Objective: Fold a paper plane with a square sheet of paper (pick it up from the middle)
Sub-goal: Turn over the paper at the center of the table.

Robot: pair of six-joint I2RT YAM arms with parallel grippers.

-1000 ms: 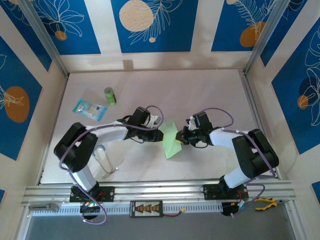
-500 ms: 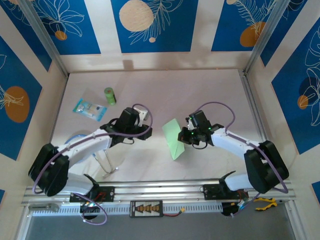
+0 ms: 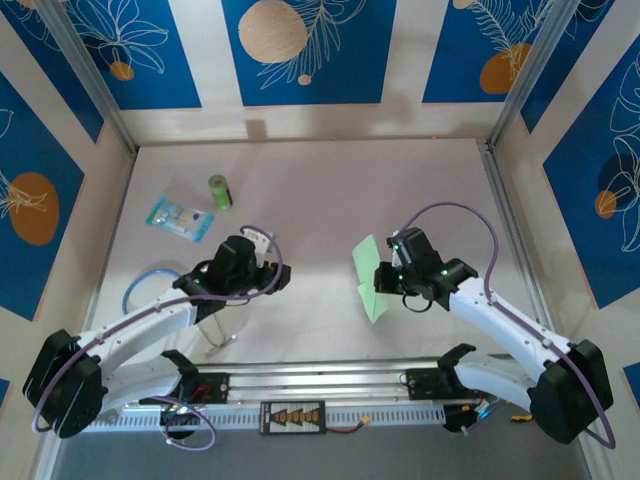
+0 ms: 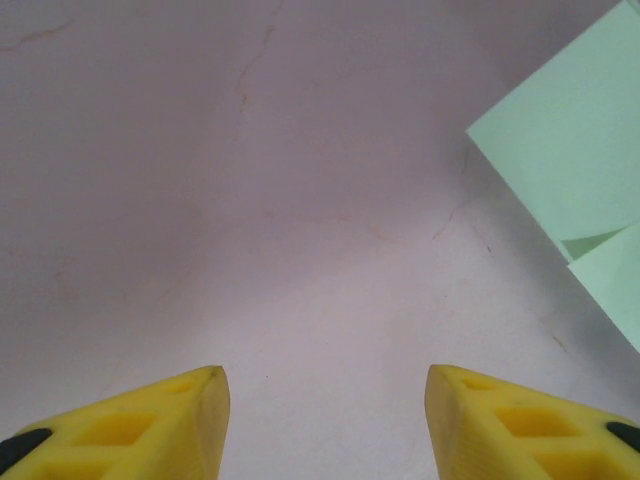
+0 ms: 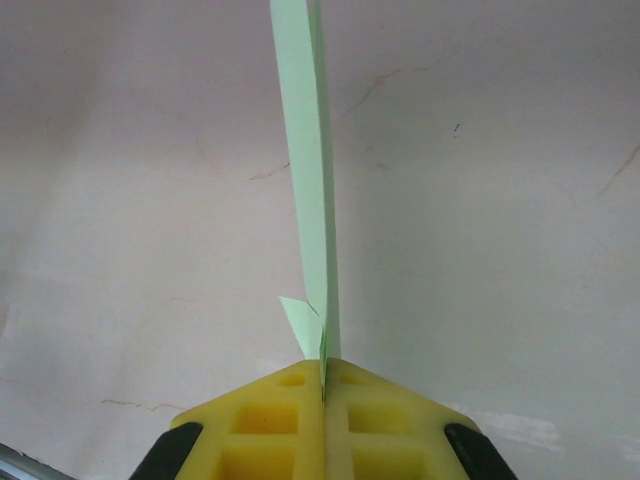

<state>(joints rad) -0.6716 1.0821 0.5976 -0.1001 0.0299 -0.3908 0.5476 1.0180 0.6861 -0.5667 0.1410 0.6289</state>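
Paper folded, right of centre in the top view, clamped in the closed right gripper; rises as a thin green strip up the middle of the right wrist view. Left gripper left of centre, spread wide and empty over the table, well apart from the paper

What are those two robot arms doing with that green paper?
They are folding a paper plane. The right arm's fingers are shut on the green paper, already partly folded, and hold it up on its edge over the table. The left arm's fingers are open, hold nothing, and sit off to the side, apart from the paper. A small green tube and a packet lie at the far left of the table.
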